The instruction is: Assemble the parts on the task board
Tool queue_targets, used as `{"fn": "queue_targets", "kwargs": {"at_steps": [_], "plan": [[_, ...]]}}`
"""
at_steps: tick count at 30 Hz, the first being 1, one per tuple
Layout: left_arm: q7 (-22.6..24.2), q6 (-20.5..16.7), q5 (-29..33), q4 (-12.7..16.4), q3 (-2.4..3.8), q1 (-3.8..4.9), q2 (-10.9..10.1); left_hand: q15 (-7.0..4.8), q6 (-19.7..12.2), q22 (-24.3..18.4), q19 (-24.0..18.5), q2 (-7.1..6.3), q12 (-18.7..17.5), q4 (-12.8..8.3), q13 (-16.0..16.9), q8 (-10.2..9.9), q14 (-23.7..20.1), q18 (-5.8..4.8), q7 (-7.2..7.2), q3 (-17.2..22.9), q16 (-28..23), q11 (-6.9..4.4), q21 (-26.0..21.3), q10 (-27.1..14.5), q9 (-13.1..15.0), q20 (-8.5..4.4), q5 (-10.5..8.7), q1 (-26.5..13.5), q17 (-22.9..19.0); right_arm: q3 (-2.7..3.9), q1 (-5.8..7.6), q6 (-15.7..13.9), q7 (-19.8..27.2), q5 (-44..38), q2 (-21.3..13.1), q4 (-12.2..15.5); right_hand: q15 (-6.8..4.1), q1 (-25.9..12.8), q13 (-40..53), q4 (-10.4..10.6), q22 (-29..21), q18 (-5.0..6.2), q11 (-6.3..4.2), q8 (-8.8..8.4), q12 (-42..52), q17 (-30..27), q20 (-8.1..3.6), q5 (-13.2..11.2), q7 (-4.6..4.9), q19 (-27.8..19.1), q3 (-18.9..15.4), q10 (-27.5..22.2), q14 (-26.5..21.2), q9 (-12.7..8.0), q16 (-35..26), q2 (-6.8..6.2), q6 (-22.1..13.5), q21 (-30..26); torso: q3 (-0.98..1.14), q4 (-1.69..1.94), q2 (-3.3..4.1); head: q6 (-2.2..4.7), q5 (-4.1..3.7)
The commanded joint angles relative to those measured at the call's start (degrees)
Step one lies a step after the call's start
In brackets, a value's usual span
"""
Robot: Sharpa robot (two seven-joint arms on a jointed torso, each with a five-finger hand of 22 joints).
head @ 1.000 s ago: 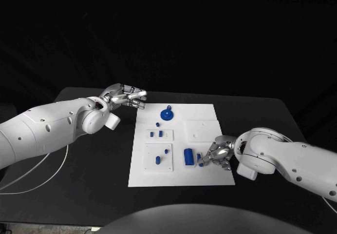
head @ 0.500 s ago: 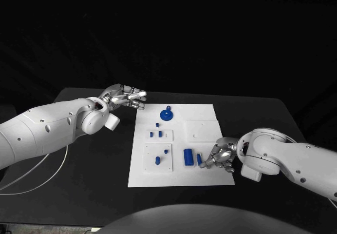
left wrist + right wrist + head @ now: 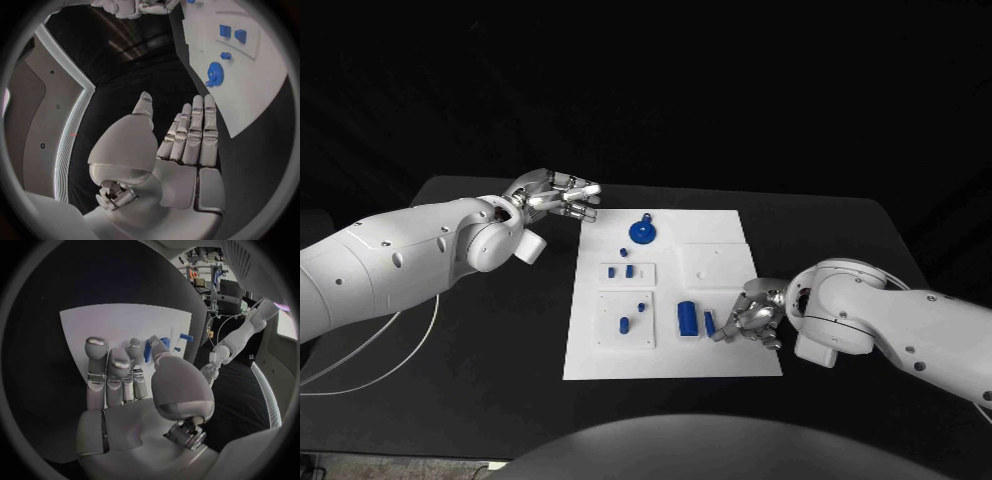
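The white task board lies mid-table. On it are a round blue gear-like part, two small blue blocks, a blue cylinder and a thin blue peg. My right hand rests at the board's right edge with its fingers curled down, fingertips at the thin peg. In the right wrist view a blue piece shows between thumb and finger; whether it is pinched is unclear. My left hand hovers off the board's far left corner, fingers spread and holding nothing. The left wrist view shows the gear.
A raised square plate on the board's near left carries two small blue pieces. A white cable trails over the black table at the left. Bare black table surrounds the board.
My right hand has shifted slightly beside the thin peg, dipping towards me and easing back. The peg has stayed on the board. My left hand has hardly moved.
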Motion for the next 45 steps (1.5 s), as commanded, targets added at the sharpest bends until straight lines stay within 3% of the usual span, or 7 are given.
{"fn": "queue_targets", "kwargs": {"at_steps": [1, 5, 8, 30, 36, 38, 45], "plan": [[0.1, 0.9, -0.2, 0.2, 0.02, -0.07, 0.1, 0.06, -0.5, 0.0, -0.2, 0.24, 0.0, 0.1, 0.1, -0.4, -0.5, 0.11, 0.16, 0.0, -0.1, -0.03, -0.3, -0.6, -0.1, 0.30, 0.17, -0.2, 0.0, 0.03, -0.07, 0.2, -0.1, -2.0, 0.3, -0.4, 0.15, 0.3, 0.0, 0.4, 4.0, 0.36, 0.04, 0.06, 0.1, 0.0, 0.21, -4.9, -0.16, 2.9, 5.3, 0.2, 0.2, -0.3, -0.2, -0.45, 0.4, -0.3, -0.03, 0.06, -0.03, -0.07, -0.12], [0.0, 1.0, -0.2, 0.3, 0.02, -0.07, 0.1, 0.06, -0.5, 0.0, -0.2, 0.24, 0.0, 0.1, 0.1, -0.4, -0.5, 0.11, 0.16, 0.0, -0.1, -0.03, -0.3, -0.6, -0.1, 0.30, 0.17, -0.2, 0.0, 0.04, -0.07, -0.6, -0.1, -2.7, 0.7, -1.2, -0.37, -0.3, 0.1, 0.3, 4.0, -0.03, -0.15, 0.20, -0.2, 0.3, -0.27, -7.7, -0.10, 3.0, 17.8, 0.2, 0.2, -1.5, -0.3, -2.91, 1.0, -0.2, -0.01, -0.01, -0.02, -0.12, -0.03], [0.3, 0.7, -0.2, 0.2, 0.01, -0.07, 0.1, 0.05, -0.5, 0.0, -0.2, 0.10, 0.1, 0.3, 0.1, -0.4, -0.5, 0.13, 0.18, 0.3, 0.0, -0.04, -0.3, -0.6, -0.1, 0.30, 0.19, -0.1, 0.1, 0.05, -0.07, -1.7, 0.1, -3.0, 1.0, -1.6, -0.22, -0.6, 0.4, -0.2, 4.0, -0.06, -0.40, 0.15, 0.1, 0.4, -0.33, -7.5, -0.73, 3.0, 19.3, 0.7, 0.2, -1.2, -0.3, -3.04, 1.0, 0.0, -0.02, -0.07, 0.01, 0.00, -0.02], [0.4, 0.5, -0.1, -0.4, 0.00, -0.07, 0.2, 0.01, -0.3, 0.0, -0.1, 0.11, 0.0, 0.3, 0.1, -0.3, -0.4, 0.11, 0.14, 0.3, 0.0, -0.07, -0.2, -0.5, -0.1, 0.26, 0.24, 0.0, 0.1, 0.06, -0.06, -1.1, 0.0, -2.9, 1.4, -2.0, -0.14, -1.0, 0.8, -1.4, 4.0, -0.06, -0.33, 0.07, 0.0, 0.5, -0.17, -7.0, -0.71, 3.0, 20.4, 0.7, 0.3, -0.4, -0.4, -3.95, 1.2, 0.2, 0.02, -0.02, -0.06, 0.01, -0.02], [0.4, 0.5, -0.1, -0.4, 0.00, -0.07, 0.1, 0.02, -0.3, 0.0, -0.1, 0.12, 0.1, 0.2, 0.1, -0.4, -0.4, 0.11, 0.17, 0.3, 0.0, -0.06, -0.3, -0.5, -0.1, 0.26, 0.24, 0.1, 0.1, 0.20, -0.07, -4.0, 0.9, -2.9, 1.1, -1.7, -0.17, -3.8, 0.9, 0.2, 4.1, 0.06, -0.46, 0.14, 0.5, 0.5, -0.14, -0.5, -0.88, 3.1, 20.3, 1.0, 0.3, 0.0, -0.1, -4.68, 1.5, 0.6, 0.03, -0.06, -0.03, 0.08, -0.03], [0.3, 0.5, -0.1, -0.4, 0.00, -0.07, 0.1, 0.02, -0.3, 0.0, -0.1, 0.12, 0.1, 0.2, 0.1, -0.4, -0.4, 0.11, 0.17, 0.3, 0.0, -0.06, -0.3, -0.5, -0.1, 0.26, 0.24, 0.1, 0.1, 0.34, -0.07, -5.0, 1.2, -2.8, 1.0, -1.6, -0.22, -5.9, 0.8, -0.2, 4.1, 0.02, -0.48, 0.14, 0.6, 0.5, -0.22, -1.5, -0.91, 3.1, 23.7, 1.0, 0.3, 0.9, 0.1, -5.77, 1.6, 0.9, 0.04, -0.07, -0.05, 0.00, -0.09], [0.3, 0.4, -0.1, -0.4, 0.00, -0.07, 0.1, 0.02, -0.3, 0.0, -0.1, 0.12, 0.1, 0.2, 0.1, -0.4, -0.4, 0.11, 0.17, 0.3, 0.0, -0.06, -0.3, -0.5, -0.1, 0.26, 0.24, 0.1, 0.1, 0.70, -0.10, -5.6, 1.6, -2.6, 0.5, -1.3, -0.25, -5.6, 0.7, -0.2, 4.0, 0.06, -0.52, 0.12, 0.4, 0.3, -0.21, -0.4, -0.99, 3.0, 23.3, 0.9, 0.3, 1.4, 0.1, -6.27, 1.8, 0.8, 0.03, -0.07, -0.02, -0.07, -0.20]]}}
